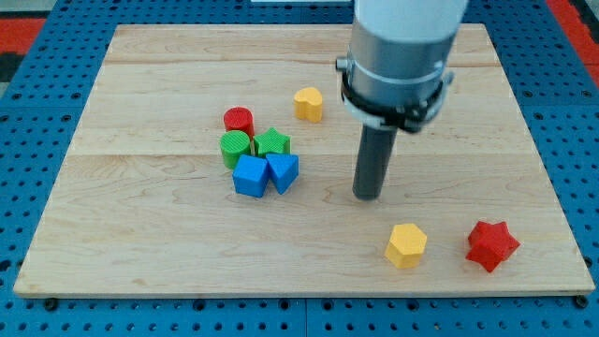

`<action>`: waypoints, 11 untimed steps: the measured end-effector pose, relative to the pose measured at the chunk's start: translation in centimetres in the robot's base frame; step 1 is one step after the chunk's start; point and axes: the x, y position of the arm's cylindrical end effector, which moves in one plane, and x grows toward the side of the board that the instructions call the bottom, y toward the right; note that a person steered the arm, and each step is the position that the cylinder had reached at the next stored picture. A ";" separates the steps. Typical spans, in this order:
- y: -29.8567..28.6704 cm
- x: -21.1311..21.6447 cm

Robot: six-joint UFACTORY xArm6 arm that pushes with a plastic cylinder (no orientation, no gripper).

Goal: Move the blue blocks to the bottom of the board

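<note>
Right now my tip (368, 196) rests on bare board (168, 65), well to the view's right of the cluster, touching no block. No claw on this rig, just the rod, so nothing is open, clenched or grasped.

Task things: blue cube (250, 176) and blue wedge-like block (283, 171) sit side by side, touching, near the board's middle, slightly left. Green cylinder (235, 146) and green star-ish block (272, 142) press against them from above; red cylinder (239, 120) tops the cluster.

Progress: I judge nothing done yet. Both blues lie mid-board with open wood below them, and both need pushing down toward the bottom edge.

Others: yellow block (308, 103) up top, another yellow block (406, 245) and red star (491, 245) near bottom right.

Writing: none readable anywhere, no brands or labels.
</note>
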 end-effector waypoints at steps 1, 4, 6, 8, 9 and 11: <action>-2.6 -3.1; -16.5 -0.8; -11.1 0.5; -8.6 3.3; -9.6 2.3; -14.7 3.7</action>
